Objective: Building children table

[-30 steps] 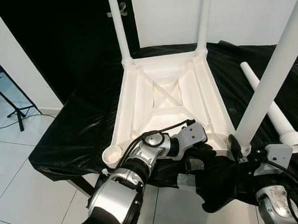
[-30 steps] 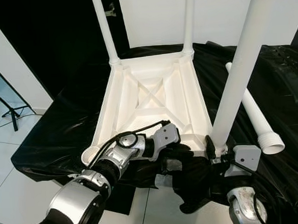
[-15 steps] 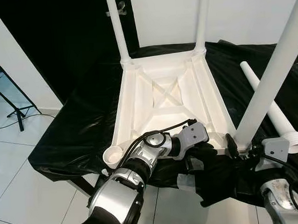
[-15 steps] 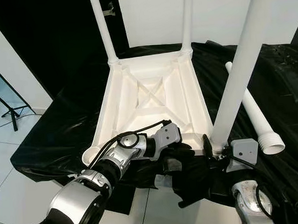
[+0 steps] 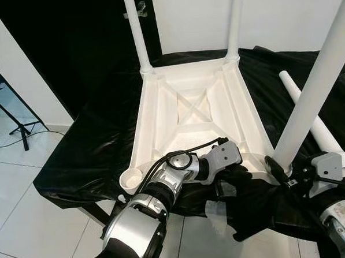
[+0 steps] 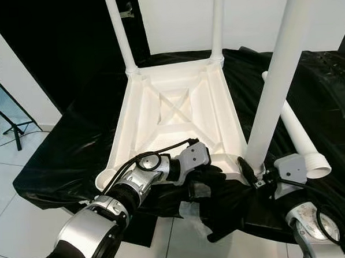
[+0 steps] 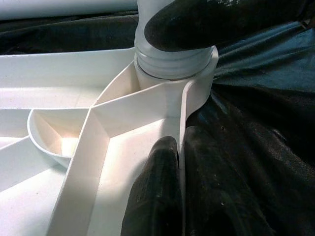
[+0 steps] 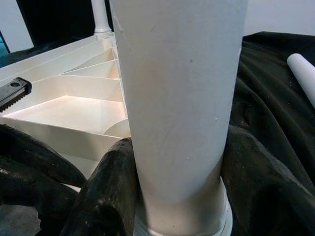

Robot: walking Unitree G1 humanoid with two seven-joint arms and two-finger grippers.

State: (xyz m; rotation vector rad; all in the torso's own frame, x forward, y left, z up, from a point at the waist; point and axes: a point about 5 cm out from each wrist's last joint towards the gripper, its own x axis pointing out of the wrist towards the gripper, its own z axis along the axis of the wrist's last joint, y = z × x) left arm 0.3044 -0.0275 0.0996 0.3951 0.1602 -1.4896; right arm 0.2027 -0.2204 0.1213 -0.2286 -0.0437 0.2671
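The white children's table (image 5: 161, 126) lies upside down on a black cloth. Two legs (image 5: 135, 32) stand screwed in at its far corners. A third leg (image 5: 315, 87) stands in the near right corner socket, and my right gripper (image 5: 277, 167) is shut around its base, one finger (image 8: 106, 191) on each side. My left gripper (image 5: 235, 175) is shut on the table's near rim (image 7: 184, 108) beside that socket. The near left socket (image 5: 130, 178) is an open cup. A loose leg (image 5: 320, 130) lies on the cloth at the right.
The black cloth (image 5: 87, 151) hangs over the support's front edge just before me. White tiled floor (image 5: 26, 200) lies below on the left, with a black stand (image 5: 16, 123) on it. A white wall (image 5: 288, 13) rises behind.
My right wrist has swung a little to the right around the base of the near right leg. The leg stays upright and the left arm has not moved.
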